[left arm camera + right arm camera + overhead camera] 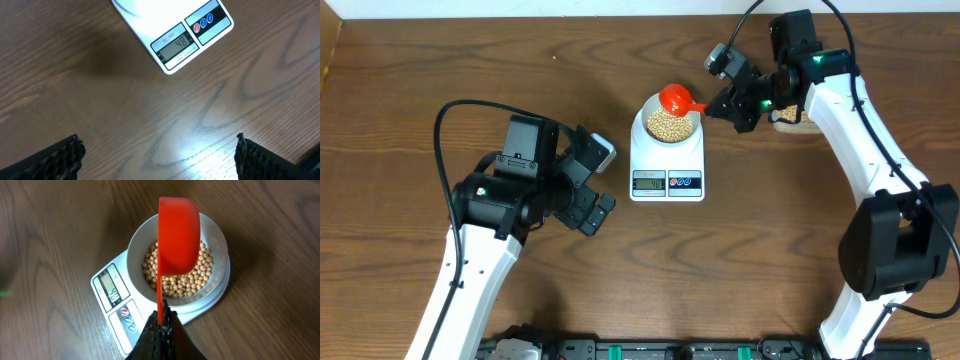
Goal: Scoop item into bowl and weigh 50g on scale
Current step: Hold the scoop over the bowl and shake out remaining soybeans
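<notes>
1. The right gripper [728,103] is clamped on the thin handle [160,297] of a red scoop [675,98]. In its wrist view the two fingers [150,340] press together on the handle's end, with the gripper [162,325] just off the scale's right side.
2. The scoop [179,235] hangs above the scale, over the bowl. It is rolled onto its side, so the wrist view shows only its outer wall. Whether anything is left inside cannot be told.
3. The scale [642,160] lies flat on the wooden table [470,60]. Its display [648,181] and three round buttons [684,181] sit along the edge nearest the robot.
4. The bowl [645,118] stands upright on the scale and covers most of the platform behind the display. From the right wrist its pale rim [135,245] is seen almost reaching the scale's [112,270] edges.
5. The beans [670,125] lie in a loose layer across the bowl's bottom, on the scale. In the right wrist view they [182,282] show below and beside the scoop.
6. The left gripper [592,185] is off the scale's left side, near its display corner but not touching it. It is spread wide and holds nothing.
7. In the left wrist view that gripper [157,137] has its dark fingertips [65,155] far apart, with bare table between them. The scale [150,15] lies ahead, its display [177,44] reading 48 beside the buttons [202,22].
</notes>
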Controlling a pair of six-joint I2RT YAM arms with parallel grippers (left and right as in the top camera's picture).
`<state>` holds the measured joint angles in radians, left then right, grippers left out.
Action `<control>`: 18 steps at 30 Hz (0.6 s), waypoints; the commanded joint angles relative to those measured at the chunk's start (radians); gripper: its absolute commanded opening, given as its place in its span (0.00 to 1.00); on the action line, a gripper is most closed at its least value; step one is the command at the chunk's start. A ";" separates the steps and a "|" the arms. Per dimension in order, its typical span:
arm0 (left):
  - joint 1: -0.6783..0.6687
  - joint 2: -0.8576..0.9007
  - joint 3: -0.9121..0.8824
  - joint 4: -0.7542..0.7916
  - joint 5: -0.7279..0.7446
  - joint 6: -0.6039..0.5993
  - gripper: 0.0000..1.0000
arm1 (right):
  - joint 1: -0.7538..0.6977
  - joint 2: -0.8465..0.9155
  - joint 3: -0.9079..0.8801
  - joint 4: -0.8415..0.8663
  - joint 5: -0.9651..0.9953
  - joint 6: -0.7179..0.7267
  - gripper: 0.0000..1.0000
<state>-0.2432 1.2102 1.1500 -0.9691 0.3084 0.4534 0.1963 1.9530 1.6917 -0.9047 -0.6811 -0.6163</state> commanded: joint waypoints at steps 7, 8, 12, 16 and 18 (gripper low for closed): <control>0.000 0.005 0.002 -0.002 -0.004 0.017 0.98 | -0.002 -0.031 0.025 0.003 -0.009 -0.002 0.01; 0.000 0.005 0.002 -0.002 -0.004 0.017 0.98 | 0.000 -0.031 0.025 0.004 -0.005 -0.011 0.01; 0.000 0.005 0.002 -0.002 -0.004 0.017 0.98 | 0.016 -0.037 0.033 0.003 0.045 -0.021 0.01; 0.000 0.005 0.002 -0.003 -0.004 0.017 0.98 | 0.048 -0.058 0.047 0.003 0.164 -0.037 0.01; 0.000 0.005 0.002 -0.002 -0.004 0.017 0.98 | 0.064 -0.069 0.047 0.003 0.214 -0.058 0.01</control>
<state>-0.2432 1.2102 1.1500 -0.9691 0.3084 0.4534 0.2317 1.9400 1.7046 -0.9012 -0.5575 -0.6319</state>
